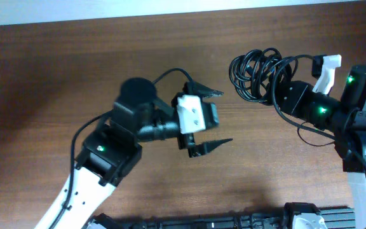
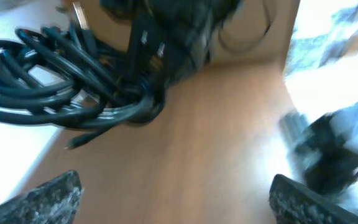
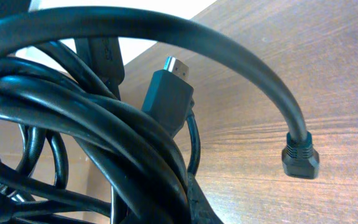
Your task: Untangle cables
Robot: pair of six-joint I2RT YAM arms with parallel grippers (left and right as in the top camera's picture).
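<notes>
Several thin black cords with plug ends, bunched in loose coil [image 1: 257, 71], sit clamped in closed right gripper [image 1: 279, 88] over brown wooden table [image 1: 170, 51]. Left gripper [image 1: 225, 117] jaws spread wide, empty; coil near, beyond its fingertips, not between them.

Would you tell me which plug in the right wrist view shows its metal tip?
The central plug among the cables; the lower-right plug shows only black casing.
</notes>
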